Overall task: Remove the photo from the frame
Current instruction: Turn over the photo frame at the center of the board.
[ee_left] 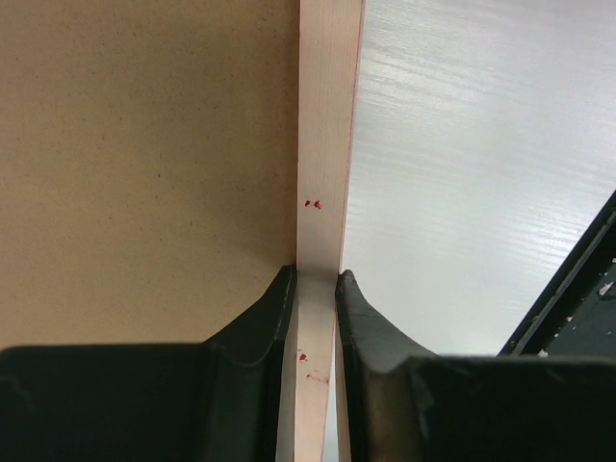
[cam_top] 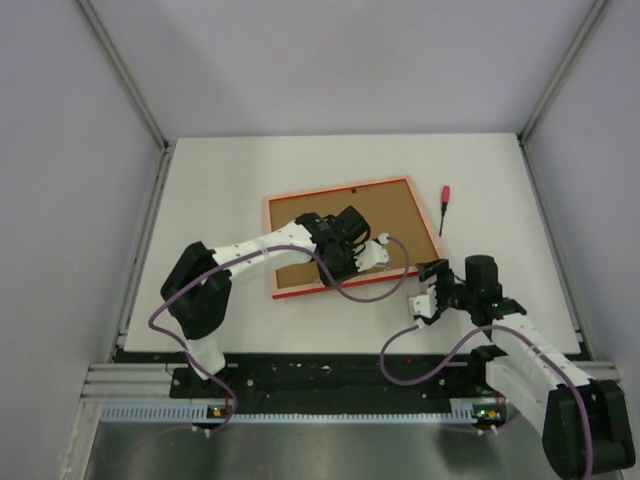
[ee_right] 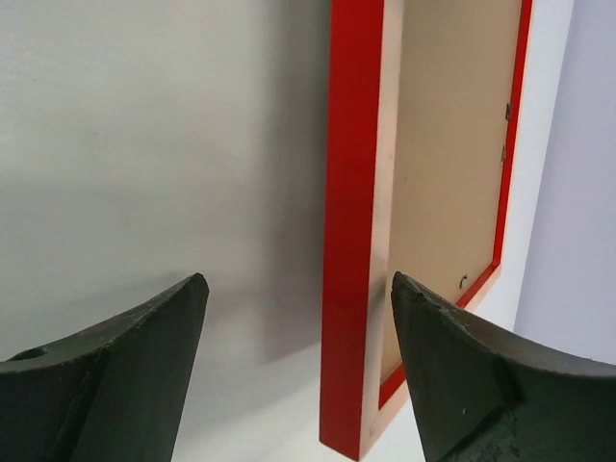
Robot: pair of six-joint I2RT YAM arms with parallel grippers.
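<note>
The frame is laid face down and a little askew on the white table, so that its pale pinkish-orange rim and the brown backing board set within it are seen from above. The left gripper is reached across the board to the frame's near right edge, where it is closed narrowly on the rim. In the left wrist view one black finger is pressed against the board side of the pale strip and the other against the table side, with the strip pinched between them. A few small red flecks are seen on the rim just beyond the fingertips. Whether that edge is raised off the table cannot be told.

The right gripper is held off the frame, just beside its near right corner, with its jaws spread wide and nothing gripped. In the right wrist view the frame's bright-red outer side is seen on edge between the two fingers, nearer the right one. The board is seen beyond it, with small dark clips along the far rim.

A screwdriver with a red handle is laid on the table to the right of the frame, apart from it and from both grippers. The photo is hidden in all views
</note>
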